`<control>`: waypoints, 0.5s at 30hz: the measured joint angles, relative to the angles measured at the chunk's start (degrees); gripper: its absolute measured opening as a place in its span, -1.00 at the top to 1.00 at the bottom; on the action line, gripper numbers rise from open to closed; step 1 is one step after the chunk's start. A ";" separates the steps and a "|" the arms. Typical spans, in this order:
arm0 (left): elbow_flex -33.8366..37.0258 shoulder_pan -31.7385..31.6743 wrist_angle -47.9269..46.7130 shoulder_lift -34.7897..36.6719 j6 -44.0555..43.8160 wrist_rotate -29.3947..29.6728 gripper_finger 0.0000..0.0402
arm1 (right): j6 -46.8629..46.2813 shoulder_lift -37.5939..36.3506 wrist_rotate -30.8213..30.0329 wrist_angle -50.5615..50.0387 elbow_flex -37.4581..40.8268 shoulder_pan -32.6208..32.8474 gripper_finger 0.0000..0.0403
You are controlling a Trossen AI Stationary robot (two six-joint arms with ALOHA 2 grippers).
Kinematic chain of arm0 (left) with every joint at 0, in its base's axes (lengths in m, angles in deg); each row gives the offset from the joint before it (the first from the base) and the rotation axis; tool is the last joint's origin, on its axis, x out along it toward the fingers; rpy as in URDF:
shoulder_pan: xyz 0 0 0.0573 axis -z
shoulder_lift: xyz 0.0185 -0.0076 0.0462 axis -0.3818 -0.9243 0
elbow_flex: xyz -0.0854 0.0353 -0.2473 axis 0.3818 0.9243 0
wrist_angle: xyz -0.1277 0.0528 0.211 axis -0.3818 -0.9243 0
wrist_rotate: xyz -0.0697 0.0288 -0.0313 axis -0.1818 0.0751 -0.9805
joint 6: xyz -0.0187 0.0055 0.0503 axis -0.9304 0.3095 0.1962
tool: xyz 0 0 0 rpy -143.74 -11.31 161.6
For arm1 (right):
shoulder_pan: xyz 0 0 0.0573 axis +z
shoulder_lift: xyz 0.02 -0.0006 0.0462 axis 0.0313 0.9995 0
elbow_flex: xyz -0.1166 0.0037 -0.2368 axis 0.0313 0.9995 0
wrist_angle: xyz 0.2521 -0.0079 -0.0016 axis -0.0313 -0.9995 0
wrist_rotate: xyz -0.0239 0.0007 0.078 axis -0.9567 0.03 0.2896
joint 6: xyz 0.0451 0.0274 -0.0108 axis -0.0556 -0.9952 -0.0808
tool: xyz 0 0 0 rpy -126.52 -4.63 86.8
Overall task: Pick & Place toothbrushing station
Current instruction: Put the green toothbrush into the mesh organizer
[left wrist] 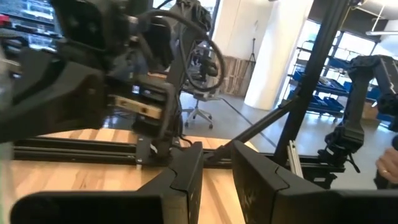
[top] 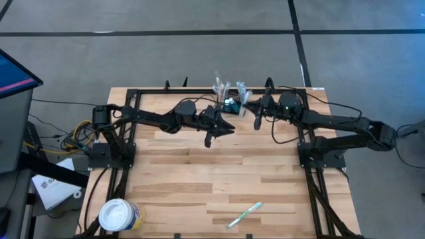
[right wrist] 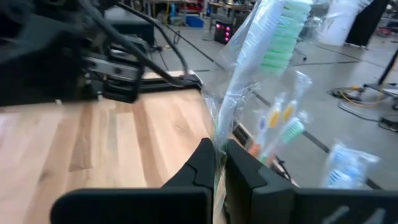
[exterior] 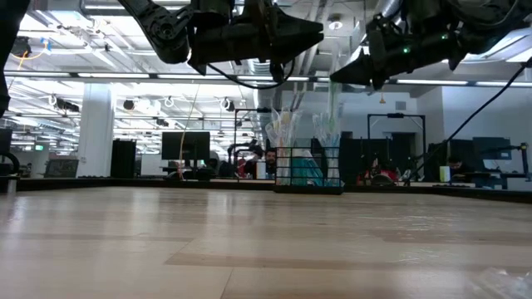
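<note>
Although the small black rectangular wire-mesh caddy (top: 230,105) that serves as the toothbrushing station stands upright at the far edge of the light wooden slatted tabletop (top: 199,179), between the two arms, the loading appears to be only partly done. Several clear-wrapped toothbrushes (exterior: 287,124) already stand in its compartments; their exact number cannot be read, but at least three wrappers rise above the rim in the low view. The right gripper (right wrist: 221,163), raised just beside the caddy on its right, is closed narrowly on a further clear-wrapped toothbrush with a green-and-white bristle head (right wrist: 273,43), held roughly upright; in my judgement this one is at the point of being set into the caddy. The left gripper (left wrist: 214,171), raised just to the caddy's left, has its jaws nearly together with nothing visible between them. One wrapped green-and-white toothbrush (top: 244,214) lies flat near the front edge of the tabletop, well apart from the caddy, and looks to be what is left to collect. Count: one caddy, one brush in the right gripper, one brush lying loose, and one round white tub with a yellow-blue label (top: 119,215) at the front left corner, which plays no visible part.
</note>
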 joint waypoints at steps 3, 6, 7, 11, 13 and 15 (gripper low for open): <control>-0.01 0.23 0.00 0.01 0.05 -0.09 0.61 | 0.75 0.00 -0.01 -0.63 0.00 -1.18 0.98; -0.01 0.29 0.00 0.00 0.09 -0.08 0.62 | 1.08 0.00 0.01 -0.90 0.00 -2.47 0.98; -0.01 0.29 0.02 -0.01 0.11 -0.07 0.62 | 1.18 0.15 0.00 -0.92 0.00 -2.91 0.98; -0.01 0.27 0.02 0.01 0.14 -0.07 0.62 | 1.51 0.59 0.00 -1.12 0.02 -4.57 0.98; -0.01 0.27 0.02 0.01 0.15 -0.05 0.62 | 2.34 0.57 -0.01 -1.00 0.02 -5.28 0.98; -0.01 0.27 0.02 0.01 0.17 -0.04 0.62 | 2.67 0.57 -0.01 -1.01 0.02 -5.88 0.98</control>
